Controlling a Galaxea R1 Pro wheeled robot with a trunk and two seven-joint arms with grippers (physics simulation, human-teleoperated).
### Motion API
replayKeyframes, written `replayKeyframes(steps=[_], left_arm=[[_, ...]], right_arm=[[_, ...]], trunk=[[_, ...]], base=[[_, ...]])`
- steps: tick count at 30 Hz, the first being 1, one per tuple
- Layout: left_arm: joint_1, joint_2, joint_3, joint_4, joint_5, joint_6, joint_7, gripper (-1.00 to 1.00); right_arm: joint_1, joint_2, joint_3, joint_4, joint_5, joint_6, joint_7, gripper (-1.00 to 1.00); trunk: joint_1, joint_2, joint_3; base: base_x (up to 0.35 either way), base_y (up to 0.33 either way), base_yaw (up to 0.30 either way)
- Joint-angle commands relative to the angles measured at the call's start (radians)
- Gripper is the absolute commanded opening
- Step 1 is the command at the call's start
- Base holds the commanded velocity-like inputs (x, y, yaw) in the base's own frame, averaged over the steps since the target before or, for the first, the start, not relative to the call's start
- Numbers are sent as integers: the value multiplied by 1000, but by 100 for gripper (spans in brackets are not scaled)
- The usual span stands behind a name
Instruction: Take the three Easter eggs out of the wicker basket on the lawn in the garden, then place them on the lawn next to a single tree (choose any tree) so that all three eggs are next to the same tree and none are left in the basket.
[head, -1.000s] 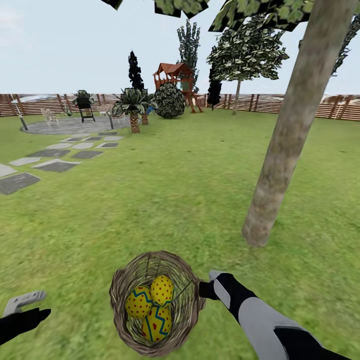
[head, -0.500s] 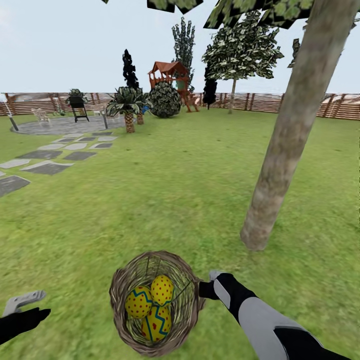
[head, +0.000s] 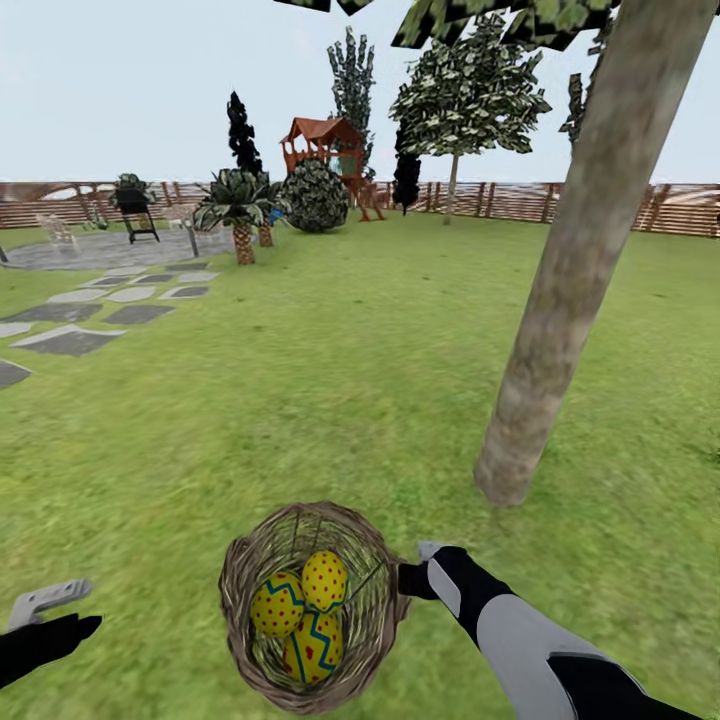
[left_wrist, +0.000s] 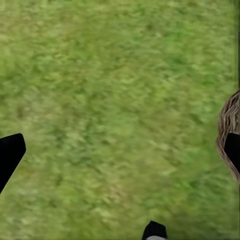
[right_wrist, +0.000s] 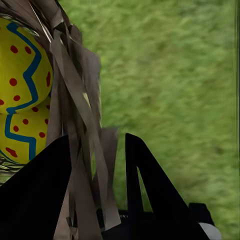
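Note:
The wicker basket (head: 236, 585) hangs low in the head view, over the lawn (head: 330, 400). Three Easter eggs lie inside it: one (head: 325, 578) on top, one (head: 276, 606) at its left, one (head: 313, 650) below. My right gripper (head: 405, 580) is shut on the basket's right rim. In the right wrist view the wicker wall (right_wrist: 80, 100) runs between its black fingers (right_wrist: 145, 185), with two eggs (right_wrist: 22, 65) behind it. My left gripper (head: 60, 612) is open at the lower left, apart from the basket. The tree (head: 560, 290) stands ahead on the right, its base about a basket's width beyond the basket.
Grey stepping stones (head: 70, 340) lead to a paved patio (head: 100, 248) with a grill (head: 135, 205) at the far left. A short palm (head: 240, 205), a round bush (head: 315, 195) and a red-roofed playhouse (head: 322, 140) stand far ahead. A slatted fence (head: 600, 205) rings the garden.
The whole background has slid left and the tree's base slightly nearer, so the camera has moved. Basket, eggs and both arms keep their places in the view.

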Motion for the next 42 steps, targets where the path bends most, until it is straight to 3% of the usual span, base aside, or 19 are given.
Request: replayKeyframes(steps=[1,9,42], left_arm=[[-1,0,1,0,8,5,4,100],[-1,0,1,-1,8,5,4,100],[-1,0,1,-1,7,5,4,100]], right_arm=[[-1,1,-13,-2,-17,4,-4,-100],[-1,1,-13,-2,-17,4,-4,-100],[-1,1,-13,-2,-17,4,-4,-100]], trunk=[[1,-2,-3],[1,-2,-12],[1,-2,-12]], base=[[225,0,-165],[225,0,-139],[224,0,-1]])
